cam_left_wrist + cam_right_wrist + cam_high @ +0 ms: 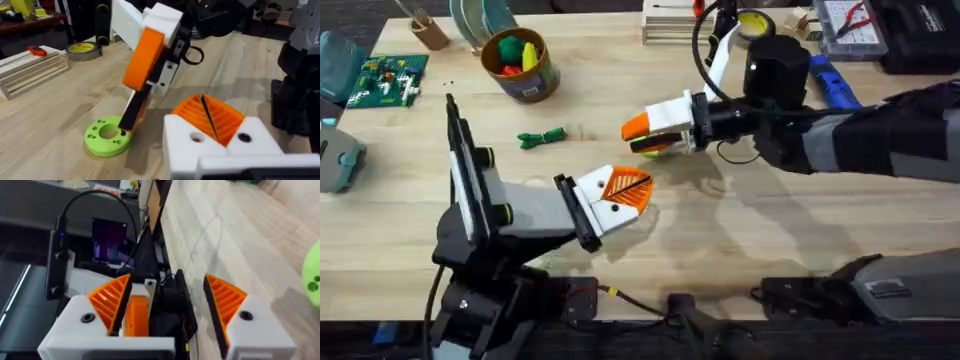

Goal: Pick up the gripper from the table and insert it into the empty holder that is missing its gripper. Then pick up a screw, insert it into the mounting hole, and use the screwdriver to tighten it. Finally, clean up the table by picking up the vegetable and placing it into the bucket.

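Right pincer sits mid-table, fingers partly apart with nothing between them. I read the orange as the fingers' own pads, so the pincer looks empty. A dark strip runs alongside it; can't tell what that is.

Right pincer hangs tilted, lower finger down at the lime disc. My guess: the disc itself is what the pincer is reaching for.

Left pincer is just beside it, nearer the bases, pads pressed together on nothing. It points at the right one, probably parked close to assist or give its camera a look.

Holder: every white finger block I can see carries an orange pad, so I can't pick out the bare one.

Farther out:
- vegetable lies flat on the table, left of the pincers, untouched
- bucket stands beyond it, toys inside
- screwdriver lies behind the right arm, not yet needed

Insertion not done; screw and cleanup pending.
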